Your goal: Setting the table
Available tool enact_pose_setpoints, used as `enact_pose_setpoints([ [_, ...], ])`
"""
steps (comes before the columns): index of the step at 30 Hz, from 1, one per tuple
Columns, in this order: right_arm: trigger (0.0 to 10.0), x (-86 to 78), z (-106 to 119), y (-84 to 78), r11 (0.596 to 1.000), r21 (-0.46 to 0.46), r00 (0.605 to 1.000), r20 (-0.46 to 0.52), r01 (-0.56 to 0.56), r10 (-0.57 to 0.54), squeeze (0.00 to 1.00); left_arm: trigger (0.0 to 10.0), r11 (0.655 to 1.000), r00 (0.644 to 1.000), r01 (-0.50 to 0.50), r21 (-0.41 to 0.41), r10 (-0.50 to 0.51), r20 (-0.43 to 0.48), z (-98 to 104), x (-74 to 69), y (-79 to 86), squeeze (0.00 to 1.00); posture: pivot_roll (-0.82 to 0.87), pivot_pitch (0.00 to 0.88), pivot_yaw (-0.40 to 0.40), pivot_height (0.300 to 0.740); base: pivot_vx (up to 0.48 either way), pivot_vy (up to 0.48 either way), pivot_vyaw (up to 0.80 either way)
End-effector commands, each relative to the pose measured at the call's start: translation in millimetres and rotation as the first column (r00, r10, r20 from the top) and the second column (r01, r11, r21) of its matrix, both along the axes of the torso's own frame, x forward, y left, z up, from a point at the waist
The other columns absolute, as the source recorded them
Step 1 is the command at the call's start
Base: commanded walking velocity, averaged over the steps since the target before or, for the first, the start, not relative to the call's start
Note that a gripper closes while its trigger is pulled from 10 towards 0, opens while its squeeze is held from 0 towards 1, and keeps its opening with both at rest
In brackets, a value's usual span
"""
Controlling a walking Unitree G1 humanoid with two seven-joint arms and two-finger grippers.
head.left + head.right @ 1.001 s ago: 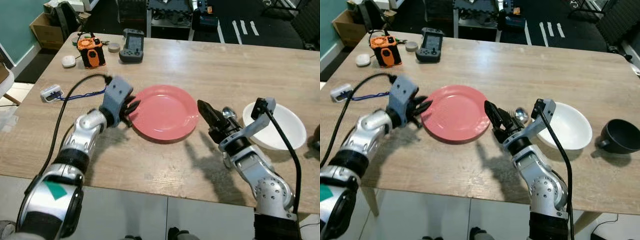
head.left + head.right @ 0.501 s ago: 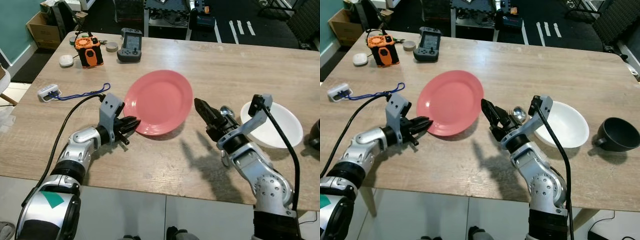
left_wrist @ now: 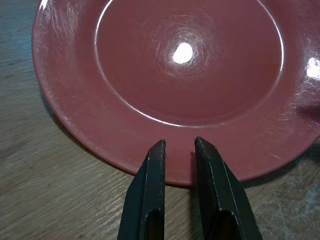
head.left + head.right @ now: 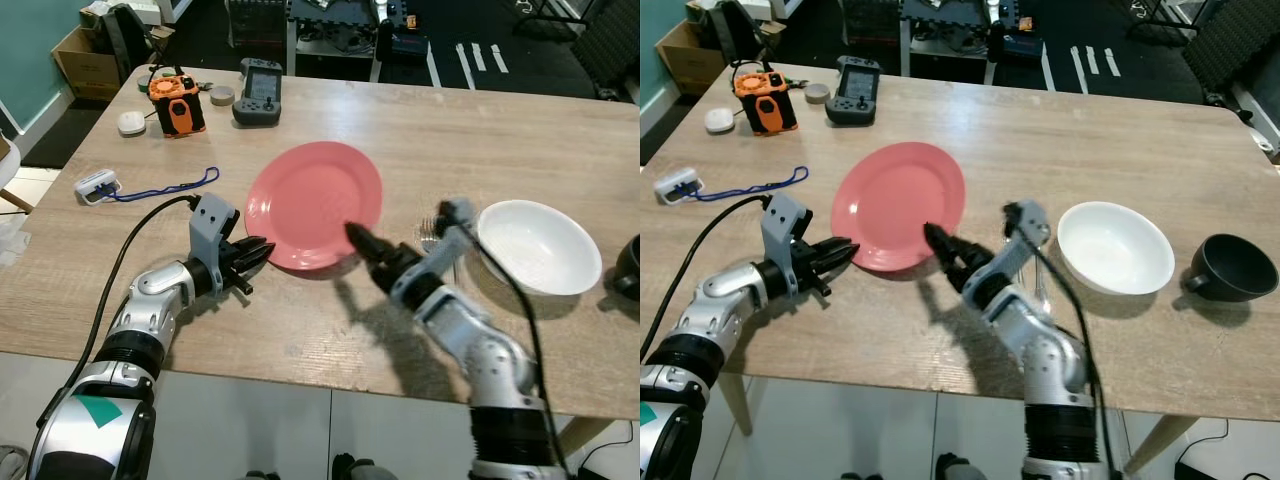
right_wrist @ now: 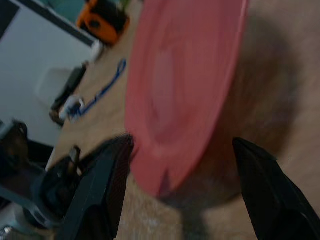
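the red plate (image 4: 314,203) sits tilted mid-tabletop, a little toward the near edge. your left gripper (image 4: 254,256) sits at its near-left rim, fingers parted only narrowly with nothing between them, tips right at the rim. your right gripper (image 4: 943,243) comes in at the near-right rim, fingers spread wide and empty. both are about equally close to the plate. the white bowl (image 4: 1113,247) and dark cup (image 4: 1230,268) stand toward the right edge.

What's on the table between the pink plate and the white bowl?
A fork and a spoon lie between the pink plate and the white bowl, partly hidden by the right arm, in both eye views.
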State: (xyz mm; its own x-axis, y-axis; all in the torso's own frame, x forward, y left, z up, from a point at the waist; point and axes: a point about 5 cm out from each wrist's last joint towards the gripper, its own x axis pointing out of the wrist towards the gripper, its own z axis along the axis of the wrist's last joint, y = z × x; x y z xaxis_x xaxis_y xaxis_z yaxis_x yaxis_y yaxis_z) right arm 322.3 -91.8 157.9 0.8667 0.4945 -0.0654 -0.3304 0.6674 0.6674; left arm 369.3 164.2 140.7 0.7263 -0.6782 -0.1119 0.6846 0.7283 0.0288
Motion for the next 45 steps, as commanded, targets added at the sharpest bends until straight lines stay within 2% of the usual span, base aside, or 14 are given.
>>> enact_pose_setpoints([
  [1,10.0,0.8,-5.3,7.1,1.0,-0.008,1.0,-0.024,0.003,-0.004,0.0,10.0,1.0,0.992,-0.016,0.015,0.018,-0.123,-28.3,-11.4,7.4,0.0,-0.1,0.176,0.021,0.74,0.0,0.0,0.0],
  [8,10.0,2.7,-2.8,23.2,0.994,0.108,0.999,-0.026,0.023,-0.02,0.0,10.0,1.0,0.993,-0.017,0.013,0.018,-0.12,-26.8,-11.8,9.2,0.0,-0.09,0.179,0.021,0.74,0.0,0.0,0.0],
  [11,10.0,8.6,1.7,22.0,0.965,0.243,0.995,-0.009,0.097,-0.098,0.0,10.0,1.0,0.993,-0.005,0.01,0.007,-0.121,-26.7,-12.7,8.2,0.0,-0.08,0.18,0.024,0.74,0.0,0.0,0.0],
  [14,10.0,9.6,2.6,21.9,0.96,0.259,0.994,0.0,0.102,-0.106,0.0,10.0,1.0,0.993,-0.003,0.01,0.004,-0.121,-26.7,-12.9,7.9,0.0,-0.08,0.181,0.026,0.74,0.0,0.0,0.0],
  [15,9.8,11.1,3.7,25.9,0.958,0.27,0.994,0.023,0.096,-0.106,0.0,10.0,1.0,0.992,0.002,0.009,-0.001,-0.122,-26.6,-13.2,7.6,0.0,-0.07,0.181,0.029,0.74,0.0,0.0,0.0],
  [16,8.4,11.6,2.3,29.6,0.961,0.263,0.995,0.023,0.09,-0.099,0.0,10.0,1.0,0.992,0.004,0.009,-0.003,-0.123,-26.3,-13.2,7.6,0.0,-0.07,0.181,0.03,0.74,0.0,0.0,0.0],
  [19,8.4,12.2,0.3,33.6,0.964,0.254,0.996,0.021,0.084,-0.092,0.0,10.0,1.0,0.992,0.006,0.008,-0.005,-0.123,-26.0,-13.2,7.8,0.0,-0.07,0.18,0.03,0.74,0.0,0.0,0.0],
  [20,0.0,12.6,-7.5,43.4,0.973,0.222,0.998,0.014,0.06,-0.064,0.0,10.0,1.0,0.993,0.012,0.003,-0.011,-0.119,-23.8,-12.7,6.9,0.0,-0.06,0.177,0.03,0.74,0.0,0.0,0.0],
  [25,0.0,11.9,-15.7,56.2,0.974,0.223,1.0,0.007,0.025,-0.027,0.0,10.0,1.0,0.993,0.021,-0.008,-0.021,-0.113,-20.9,-12.3,4.8,0.0,-0.05,0.173,0.029,0.74,0.0,0.0,0.0],
  [29,0.0,10.5,-13.8,64.2,0.955,0.297,0.999,0.035,-0.011,0.001,0.0,10.0,1.0,0.993,0.025,-0.012,-0.026,-0.112,-20.8,-12.7,3.1,0.0,-0.05,0.169,0.028,0.74,0.0,0.0,0.0],
  [35,0.0,9.7,7.2,73.7,0.906,0.414,0.989,0.143,-0.088,0.031,0.0,10.0,0.999,0.994,0.037,-0.019,-0.038,-0.105,-17.7,-12.6,1.1,0.0,-0.04,0.161,0.033,0.74,0.0,0.0,0.0],
  [41,0.0,9.5,16.5,78.7,0.893,0.432,0.981,0.187,-0.128,0.05,0.0,10.0,0.999,0.994,0.05,-0.02,-0.052,-0.096,-14.1,-11.6,-2.2,0.0,-0.04,0.156,0.035,0.74,0.0,0.0,0.0],
  [44,0.0,9.4,17.8,76.1,0.893,0.433,0.98,0.193,-0.121,0.038,0.0,10.0,0.998,0.997,0.057,-0.028,-0.059,-0.055,-6.1,-10.2,-6.4,0.0,-0.04,0.155,0.035,0.74,0.0,0.0,0.0],
  [45,0.0,9.4,18.8,73.3,0.899,0.423,0.978,0.208,-0.118,0.03,0.0,10.0,0.996,0.998,0.067,-0.055,-0.066,0.008,9.2,-8.6,-10.8,0.0,-0.04,0.154,0.038,0.74,0.0,0.0,0.0],
])
